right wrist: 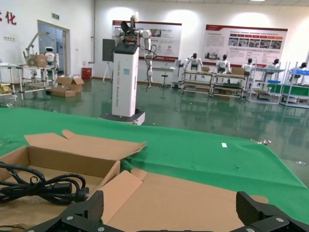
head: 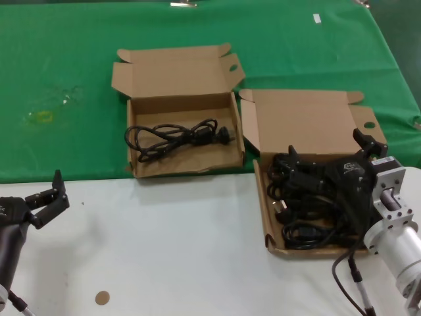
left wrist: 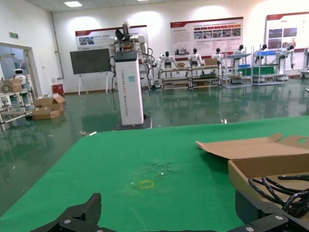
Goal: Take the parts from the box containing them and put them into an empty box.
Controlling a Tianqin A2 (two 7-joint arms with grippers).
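The box containing the parts [head: 309, 118] is the longer cardboard one at the right, its lid folded back; several black cords [head: 302, 220] are piled in its tray. My right gripper [head: 327, 145] hangs open just above that pile. In the right wrist view the right gripper [right wrist: 171, 207] holds nothing and faces the box's lid [right wrist: 193, 203]. The smaller box [head: 184, 168] at the centre holds one coiled cord [head: 177, 136], which also shows as the cord [right wrist: 43, 186] and the cord [left wrist: 282, 189]. My left gripper [head: 58, 192] is open over the white table at the lower left.
A green cloth [head: 66, 66] covers the far half of the table, with a yellow mark [head: 41, 117] at the left. The near half is a white surface [head: 164, 250] with a small brown disc [head: 101, 297]. The two boxes almost touch.
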